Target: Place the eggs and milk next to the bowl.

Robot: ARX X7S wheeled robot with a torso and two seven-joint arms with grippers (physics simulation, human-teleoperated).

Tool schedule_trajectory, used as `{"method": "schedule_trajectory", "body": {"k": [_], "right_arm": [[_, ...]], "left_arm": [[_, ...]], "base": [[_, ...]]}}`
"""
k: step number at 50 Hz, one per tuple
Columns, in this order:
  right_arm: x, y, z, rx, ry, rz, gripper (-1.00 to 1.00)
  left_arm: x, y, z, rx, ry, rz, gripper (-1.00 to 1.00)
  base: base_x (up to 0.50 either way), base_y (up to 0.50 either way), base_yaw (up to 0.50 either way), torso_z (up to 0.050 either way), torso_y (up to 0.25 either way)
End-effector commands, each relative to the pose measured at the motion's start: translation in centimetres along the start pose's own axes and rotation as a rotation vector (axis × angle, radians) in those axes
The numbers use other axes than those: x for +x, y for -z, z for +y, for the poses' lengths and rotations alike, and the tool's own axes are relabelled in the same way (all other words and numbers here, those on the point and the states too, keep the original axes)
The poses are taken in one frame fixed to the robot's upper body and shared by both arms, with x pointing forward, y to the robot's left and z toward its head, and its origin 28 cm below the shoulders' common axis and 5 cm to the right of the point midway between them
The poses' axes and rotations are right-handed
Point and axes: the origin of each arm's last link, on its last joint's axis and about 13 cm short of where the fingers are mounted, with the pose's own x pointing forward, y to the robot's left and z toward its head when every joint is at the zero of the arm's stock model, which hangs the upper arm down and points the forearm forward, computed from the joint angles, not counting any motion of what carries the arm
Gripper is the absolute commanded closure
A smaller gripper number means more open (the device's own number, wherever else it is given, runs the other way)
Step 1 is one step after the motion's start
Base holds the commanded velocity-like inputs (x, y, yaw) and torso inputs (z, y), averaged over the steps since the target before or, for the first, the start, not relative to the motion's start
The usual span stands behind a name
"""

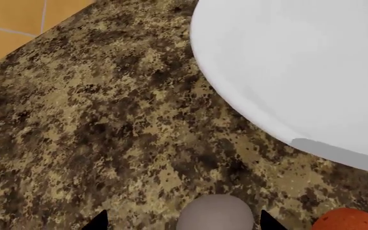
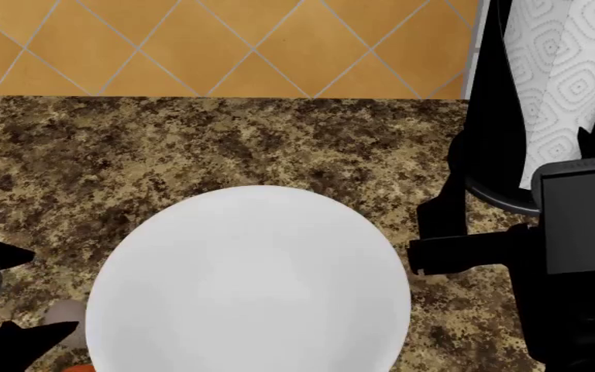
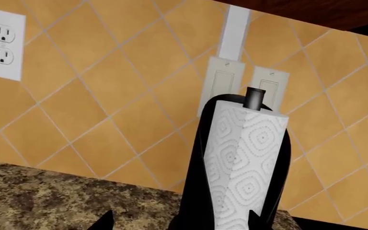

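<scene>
Between the left gripper fingertips sits the pale greyish-pink egg, jaws spread wide around it, contact not clear. Orange-brown egg lies just beside it, both near the bowl rim. Bowl: large, round, glossy white. Counter: speckled brown granite. Right gripper faces the patterned paper-towel roll on its black stand, tips apart, holding nothing. Milk not in view.

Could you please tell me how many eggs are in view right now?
2. The pale greyish egg lies on the countertop between the left gripper's fingertips, just outside the bowl. The orange-brown egg sits beside it, also near the bowl's rim. None appear hidden.
</scene>
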Motion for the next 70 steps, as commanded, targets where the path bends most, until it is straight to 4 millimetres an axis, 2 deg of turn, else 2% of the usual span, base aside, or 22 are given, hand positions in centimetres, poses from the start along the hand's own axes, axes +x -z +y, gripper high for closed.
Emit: {"method": "schedule_trajectory", "body": {"k": [1, 10, 19, 31, 39, 49, 57, 70], "right_arm": [[0.0, -0.1, 0.0, 0.001, -0.001, -0.002, -1.0], [0.1, -0.1, 0.1, 0.003, -0.002, -0.004, -1.0], [0.2, -0.3, 0.1, 0.003, -0.002, -0.009, -1.0], [0.3, -0.5, 0.2, 0.003, -0.005, -0.015, -1.0], [0.3, -0.7, 0.4, 0.001, -0.006, -0.016, -1.0], [0.4, -0.5, 0.3, 0.004, -0.002, -0.015, -1.0], [0.3, -0.8, 0.2, -0.004, 0.003, -0.014, -1.0], [0.2, -1.1, 0.2, -0.021, 0.016, -0.003, -1.0]], "left_arm": [[-0.8, -0.1, 0.0, -0.002, -0.022, -0.01, -1.0], [-2.3, 0.3, -0.4, -0.021, -0.056, -0.021, -1.0], [-4.1, -0.1, -1.1, -0.106, -0.174, -0.15, -1.0], [-5.1, 0.4, -2.7, -0.173, -0.275, -0.25, -1.0], [-4.6, 0.3, -3.5, -0.293, -0.437, -0.356, -1.0], [-3.2, 1.7, -2.6, -0.315, -0.569, -0.375, -1.0], [-2.8, 1.7, -3.0, -0.323, -0.664, -0.392, -1.0], [-2.3, 2.1, -3.9, -0.325, -0.67, -0.388, -1.0]], "base": [[0.0, 0.0, 0.0, 0.0, 0.0], [0.0, 0.0, 0.0, 0.0, 0.0], [0.0, 0.0, 0.0, 0.0, 0.0], [0.0, 0.0, 0.0, 0.0, 0.0], [0.0, 0.0, 0.0, 0.0, 0.0], [0.0, 0.0, 0.0, 0.0, 0.0], [0.0, 0.0, 0.0, 0.0, 0.0], [0.0, 0.0, 0.0, 0.0, 0.0]]}}
